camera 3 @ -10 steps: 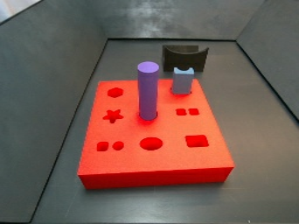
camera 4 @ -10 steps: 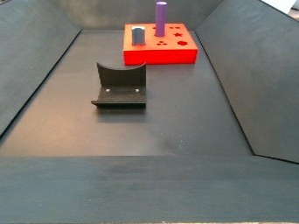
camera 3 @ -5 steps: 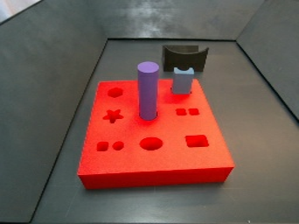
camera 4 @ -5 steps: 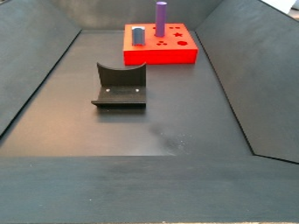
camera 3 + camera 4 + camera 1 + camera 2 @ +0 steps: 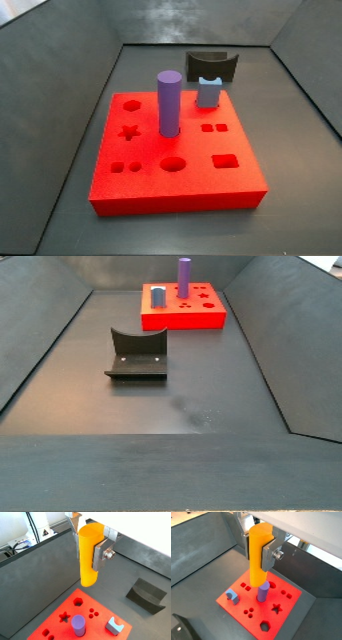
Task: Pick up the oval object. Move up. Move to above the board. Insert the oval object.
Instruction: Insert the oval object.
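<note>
Dark grey walls closed in the dark table (image 5: 201, 406), and neither side view caught our pincer at all; only both wrist views showed it. Our pincer (image 5: 91, 549) was clamped on the oval peg (image 5: 89, 557), its silver finger (image 5: 101, 554) pressed flat to the orange-yellow side, the peg hanging upright and clear of everything, high over the red board (image 5: 286, 609). We judged the lift done and ourselves in the carry to above the board, with insertion not yet begun. On the board stood the purple cylinder (image 5: 263, 592) in its hole and the light-blue peg (image 5: 232, 598) near one edge; the dark holder (image 5: 148, 594) sat on the table apart from the board. Which cut-out suits the oval we could tell from these views: the oval one. Next, we reckoned, we would need to line the peg's lower end over its hole, keep clear of the purple cylinder, and lower straight.
</note>
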